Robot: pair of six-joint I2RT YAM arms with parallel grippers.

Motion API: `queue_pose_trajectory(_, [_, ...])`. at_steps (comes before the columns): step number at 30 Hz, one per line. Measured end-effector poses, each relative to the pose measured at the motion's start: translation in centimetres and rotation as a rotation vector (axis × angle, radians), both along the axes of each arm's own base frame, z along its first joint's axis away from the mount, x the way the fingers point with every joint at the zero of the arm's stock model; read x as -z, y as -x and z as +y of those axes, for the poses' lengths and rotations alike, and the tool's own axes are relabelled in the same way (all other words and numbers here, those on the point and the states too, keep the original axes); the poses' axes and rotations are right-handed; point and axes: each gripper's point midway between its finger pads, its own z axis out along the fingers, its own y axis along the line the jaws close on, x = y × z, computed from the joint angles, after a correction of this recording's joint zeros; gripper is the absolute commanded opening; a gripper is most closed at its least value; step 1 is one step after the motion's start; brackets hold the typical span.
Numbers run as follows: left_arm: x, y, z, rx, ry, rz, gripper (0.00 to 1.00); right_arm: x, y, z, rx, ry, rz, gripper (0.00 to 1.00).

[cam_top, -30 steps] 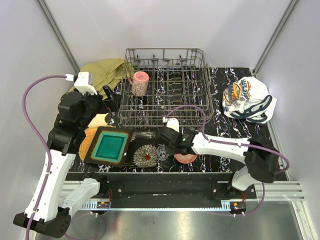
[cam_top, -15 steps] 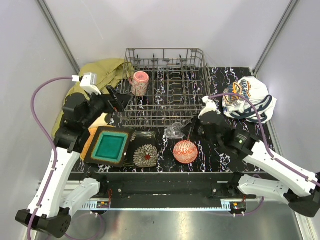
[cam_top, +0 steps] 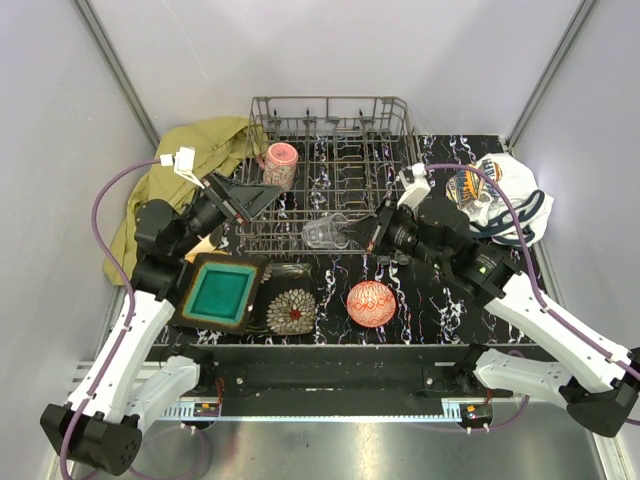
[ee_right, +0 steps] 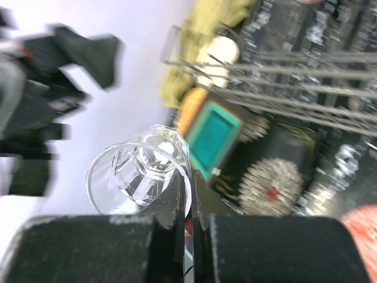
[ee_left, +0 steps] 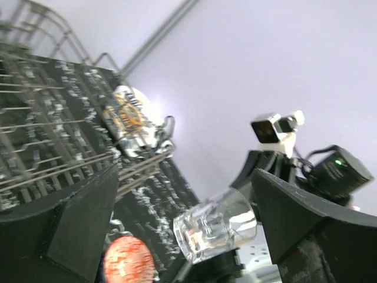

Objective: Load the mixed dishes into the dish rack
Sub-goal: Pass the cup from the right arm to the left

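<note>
Right claw [cam_top: 358,238] pinched the glass [cam_top: 325,233] by its wall, holding it on its side over the near part of the rack [cam_top: 330,100]; left claw [cam_top: 255,195] gaped wide, empty. Good practice would likely have been to turn the glass mouth-down, lower it between tines, and release only once seated.

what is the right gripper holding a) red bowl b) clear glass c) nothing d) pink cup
B: the right gripper is pinched shut on the clear glass, while the pink cup stands in the dish rack and the red bowl sits untouched.
</note>
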Motion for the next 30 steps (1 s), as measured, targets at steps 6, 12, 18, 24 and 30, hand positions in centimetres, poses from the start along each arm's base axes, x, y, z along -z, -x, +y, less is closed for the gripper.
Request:
queue_pose_trajectory(6, [0.0, 0.7, -0.6, 0.064, 0.105, 0.011, 0.99, -3.4, -0.5, 0.8, -0.039, -0.173, -0.020, 0.00])
queue_pose_trajectory(12, [0.8, 1.2, -1.0, 0.116, 0.181, 0.050, 0.91, -4.9, -0.4, 1.9, -0.101, -0.286, -0.007, 0.00])
queue_pose_trajectory(18, [-1.1, 2.5, -1.1, 0.176, 0.239, -0.004, 0.89, -5.4, -0.7, 2.8, -0.141, -0.344, 0.010, 0.00])
queue_pose_trajectory(24, [-1.0, 3.0, -1.5, 0.223, 0.273, -0.008, 0.89, -5.5, -0.7, 3.3, -0.164, -0.379, 0.023, 0.00])
queue_pose_trajectory(30, [-0.2, 3.7, -2.5, 0.264, 0.270, 0.012, 0.88, -5.8, -0.8, 3.5, -0.181, -0.395, 0.018, 0.00])
